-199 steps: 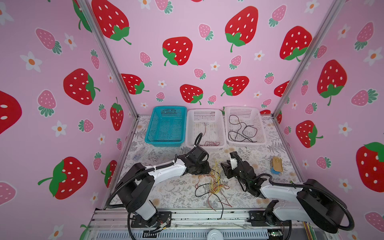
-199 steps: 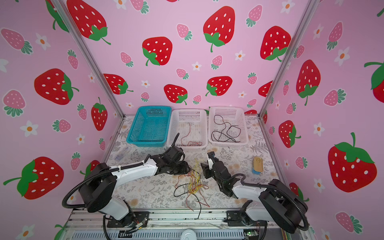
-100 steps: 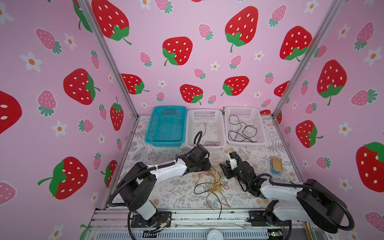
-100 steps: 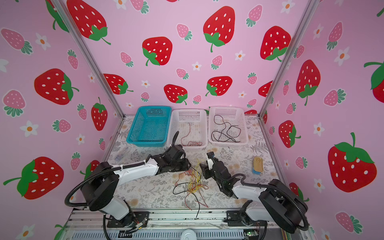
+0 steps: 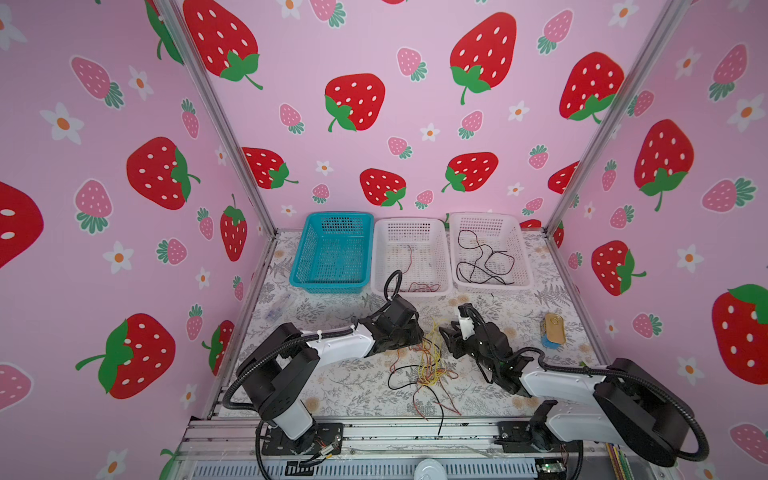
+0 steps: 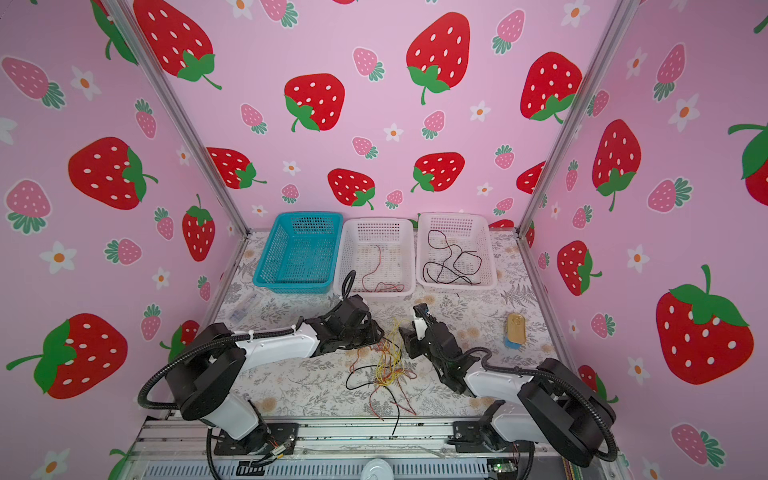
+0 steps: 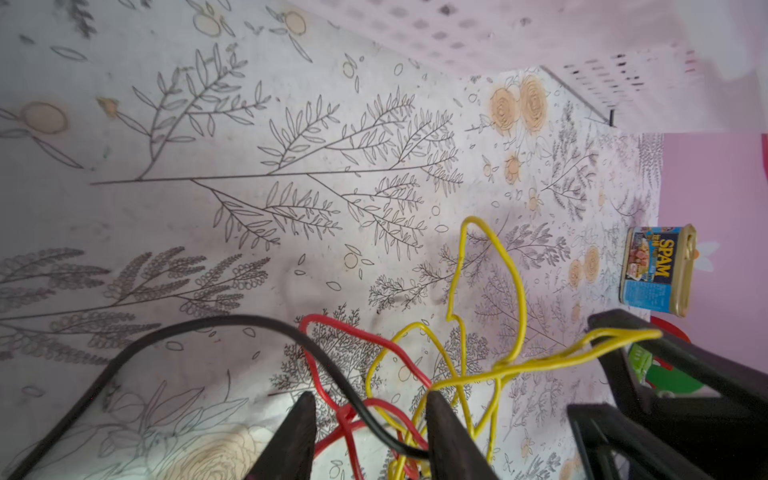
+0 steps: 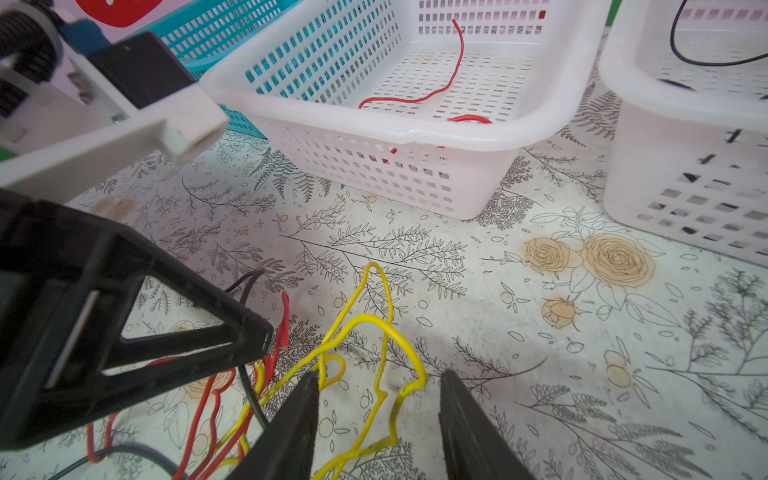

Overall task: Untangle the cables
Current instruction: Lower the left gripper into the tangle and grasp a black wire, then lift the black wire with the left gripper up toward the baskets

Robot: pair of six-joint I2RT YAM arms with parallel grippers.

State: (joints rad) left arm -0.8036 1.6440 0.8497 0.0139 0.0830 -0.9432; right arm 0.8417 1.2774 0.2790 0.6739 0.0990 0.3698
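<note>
Grippers: left gripper (image 7: 368, 405) has its jaws half apart, with red and black strands running through the gap and nothing pinched. The right gripper (image 8: 378, 384) is likewise half apart, a yellow loop lying loose between its fingers. The cables (image 5: 428, 365) sit tangled on the desk (image 5: 353, 386) toward 6 o'clock. The grippers flank the heap at 11 and 1 o'clock. At 12 o'clock, the middle basket (image 5: 376, 257) holds a red cable (image 5: 422, 286) and the right basket (image 5: 524, 257) a black cable (image 5: 486, 266).

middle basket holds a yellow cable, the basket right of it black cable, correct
Not quite: the middle basket holds a red cable, not yellow, as the right wrist view shows. The basket right of it does hold black cable.
</note>
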